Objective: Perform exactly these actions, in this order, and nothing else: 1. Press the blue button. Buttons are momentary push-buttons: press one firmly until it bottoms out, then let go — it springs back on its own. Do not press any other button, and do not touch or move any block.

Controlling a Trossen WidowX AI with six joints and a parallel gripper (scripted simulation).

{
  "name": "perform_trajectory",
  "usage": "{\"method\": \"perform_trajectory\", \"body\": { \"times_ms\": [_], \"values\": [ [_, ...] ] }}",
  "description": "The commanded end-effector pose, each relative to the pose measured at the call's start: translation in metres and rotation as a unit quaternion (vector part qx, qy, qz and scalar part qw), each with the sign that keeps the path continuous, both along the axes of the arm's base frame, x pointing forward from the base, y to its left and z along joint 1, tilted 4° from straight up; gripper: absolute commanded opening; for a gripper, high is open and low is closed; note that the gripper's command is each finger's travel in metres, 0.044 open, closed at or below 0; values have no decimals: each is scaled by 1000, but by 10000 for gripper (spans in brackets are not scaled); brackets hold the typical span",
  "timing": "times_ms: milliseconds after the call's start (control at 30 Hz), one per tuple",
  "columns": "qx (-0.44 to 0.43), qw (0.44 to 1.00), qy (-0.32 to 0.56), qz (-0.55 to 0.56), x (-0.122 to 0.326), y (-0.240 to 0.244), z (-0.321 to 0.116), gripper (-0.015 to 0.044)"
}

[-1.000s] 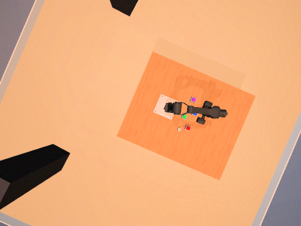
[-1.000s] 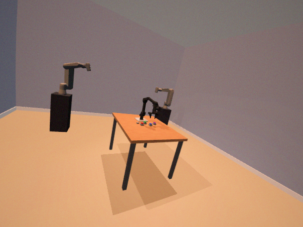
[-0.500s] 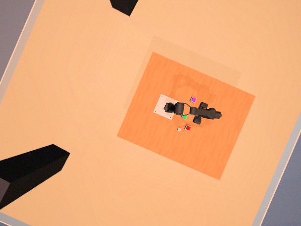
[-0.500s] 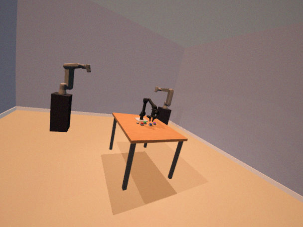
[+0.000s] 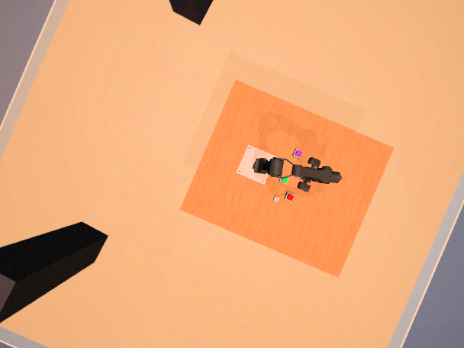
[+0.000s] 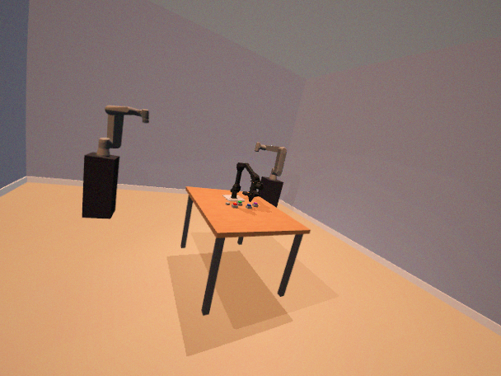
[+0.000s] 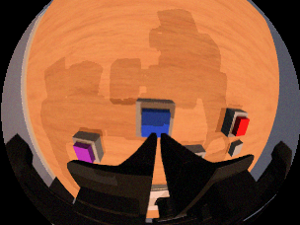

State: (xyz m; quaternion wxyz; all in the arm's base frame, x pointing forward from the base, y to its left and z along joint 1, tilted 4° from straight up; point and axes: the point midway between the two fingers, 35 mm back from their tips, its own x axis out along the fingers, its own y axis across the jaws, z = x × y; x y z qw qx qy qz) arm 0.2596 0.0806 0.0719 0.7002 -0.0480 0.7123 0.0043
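Wrist view: the blue button (image 7: 156, 120) sits at frame centre on the counter (image 7: 132, 36), just beyond the tips of the gripper (image 7: 158, 142), which is clenched on nothing. No writing is legible.

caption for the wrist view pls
Closed hand poised just above the blue button, purple button and red button either side.
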Motion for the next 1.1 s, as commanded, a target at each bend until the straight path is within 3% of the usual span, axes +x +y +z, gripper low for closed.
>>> {"method": "perform_trajectory", "body": {
  "times_ms": [0,1067],
  "values": [
    [2,1000,1,2,0,0,-4,20],
    [2,1000,1,2,-1,-2,-35,20]
  ]
}}
